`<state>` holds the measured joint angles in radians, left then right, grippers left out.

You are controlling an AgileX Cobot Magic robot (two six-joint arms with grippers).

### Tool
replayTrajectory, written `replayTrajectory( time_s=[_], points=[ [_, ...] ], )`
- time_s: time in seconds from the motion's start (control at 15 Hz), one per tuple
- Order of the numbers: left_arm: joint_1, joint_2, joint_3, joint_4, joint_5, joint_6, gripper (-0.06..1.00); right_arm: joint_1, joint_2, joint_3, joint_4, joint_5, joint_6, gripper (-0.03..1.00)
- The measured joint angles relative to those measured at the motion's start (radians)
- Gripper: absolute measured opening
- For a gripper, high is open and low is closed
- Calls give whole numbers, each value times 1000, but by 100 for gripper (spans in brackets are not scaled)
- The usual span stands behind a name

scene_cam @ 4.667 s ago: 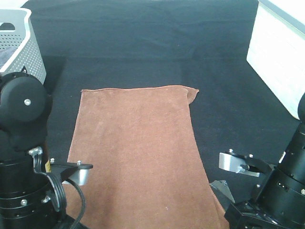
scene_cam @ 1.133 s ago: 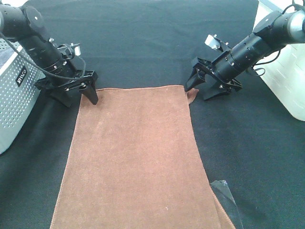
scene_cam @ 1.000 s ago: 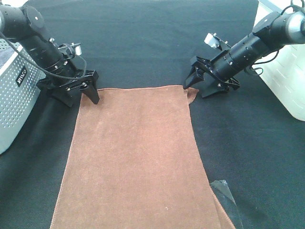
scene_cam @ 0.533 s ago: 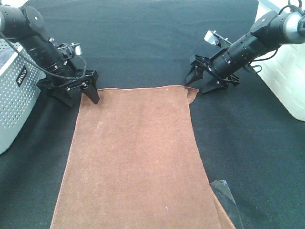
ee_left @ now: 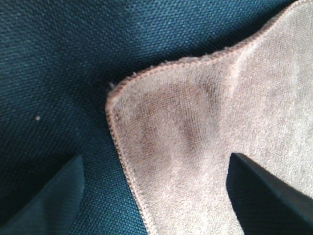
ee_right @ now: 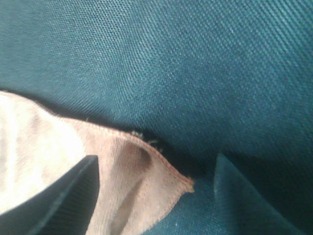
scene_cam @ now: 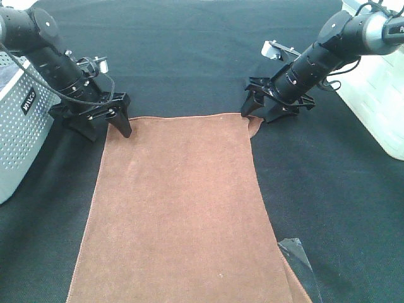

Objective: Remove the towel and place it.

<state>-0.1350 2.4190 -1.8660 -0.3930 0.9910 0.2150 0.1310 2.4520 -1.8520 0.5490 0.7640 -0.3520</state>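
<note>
My left gripper [scene_cam: 108,129] and right gripper [scene_cam: 259,117] hang open over the black table cloth [scene_cam: 189,50], each straddling a far corner of the flat rust-brown towel [scene_cam: 180,202]. Soft, light and limp, it should lift best pinched at those hemmed corners.

Towel [ee_right: 112,161]: one rust-brown corner, hem curled up, lay between the spread pincer [ee_right: 155,158] fingers on dark woven surface [ee_right: 195,58].

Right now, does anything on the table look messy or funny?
Yes. The towel lies flat except its far right corner, which is curled and rumpled between the open jaws of the right gripper. A greyish scrap also pokes out beside its near right edge.
</note>
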Motion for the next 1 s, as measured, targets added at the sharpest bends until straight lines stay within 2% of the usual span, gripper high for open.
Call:
replayTrajectory(
  time_s=[0.4, 0.67, 0.87, 1.0],
  points=[
    [0, 0, 0, 0, 0, 3, 76, 14, 6, -3, -50, -10, 22, 52],
    [0, 0, 0, 0, 0, 4, 76, 14, 15, -12, -48, -4, 31, 50],
    [1, 3, 0, 5, -8, 3, 68, 14, 17, -12, -56, -9, 31, 43],
    [1, 6, 0, 3, -23, 3, 58, 14, 20, -12, -63, -13, 31, 36]
  ],
)
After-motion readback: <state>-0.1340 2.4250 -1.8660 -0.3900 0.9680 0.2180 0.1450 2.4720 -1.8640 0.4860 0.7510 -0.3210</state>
